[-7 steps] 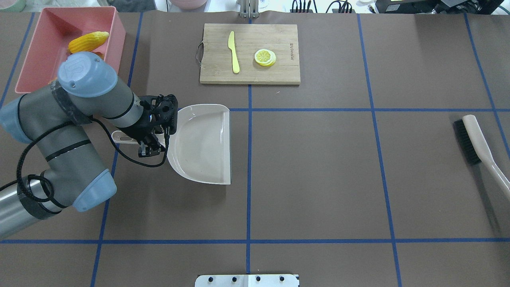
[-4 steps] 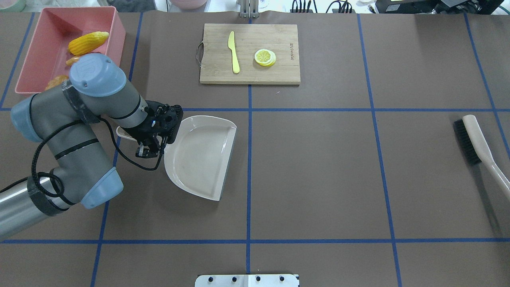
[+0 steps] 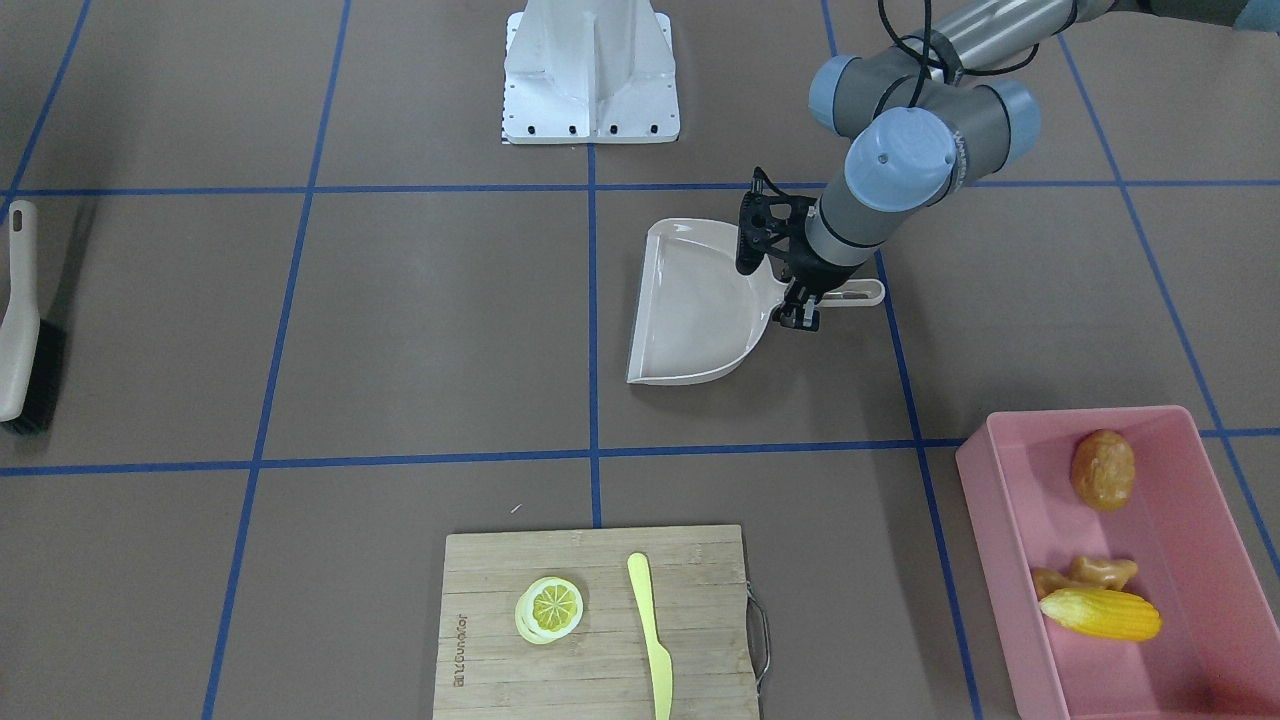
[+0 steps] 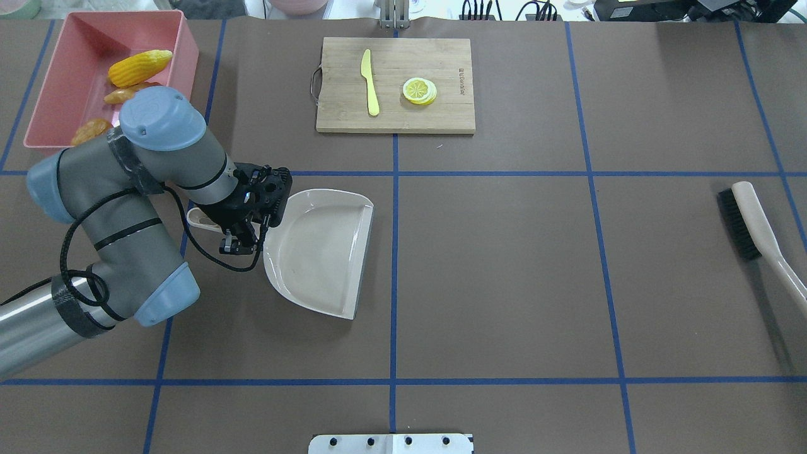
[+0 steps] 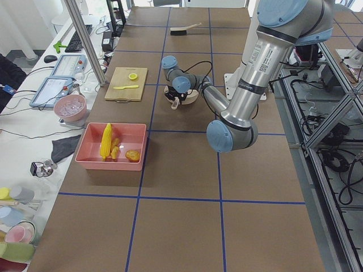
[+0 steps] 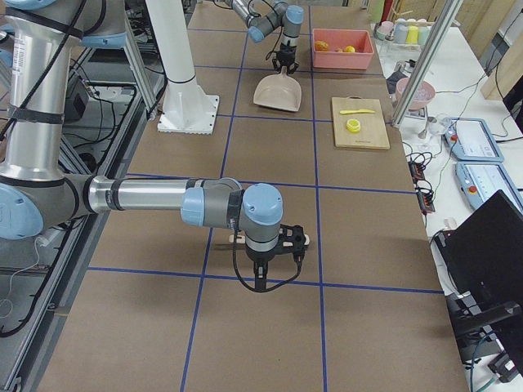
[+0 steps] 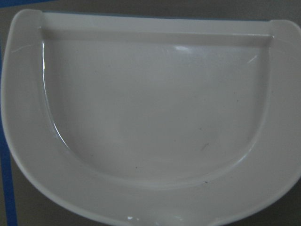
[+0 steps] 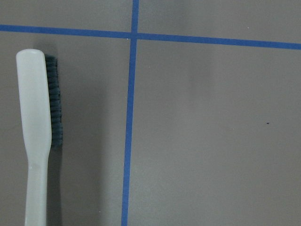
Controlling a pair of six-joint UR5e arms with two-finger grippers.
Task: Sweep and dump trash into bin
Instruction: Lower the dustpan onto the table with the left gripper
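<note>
Left fingers grasp the dustpan handle, near the bin holding corn, potato, ginger. Right fingers: grip cannot be told.

1. The dustpan has slid a little toward the robot's side of the table, carried by the left gripper clamped on its handle.
2. Its straight lip, square to the blue tape lines a second ago, now runs slanted (most of that swing came early).
3. The left arm's blue joint cap has shifted a little to the right over the bin's corner, uncovering the ginger root and potato.
</note>
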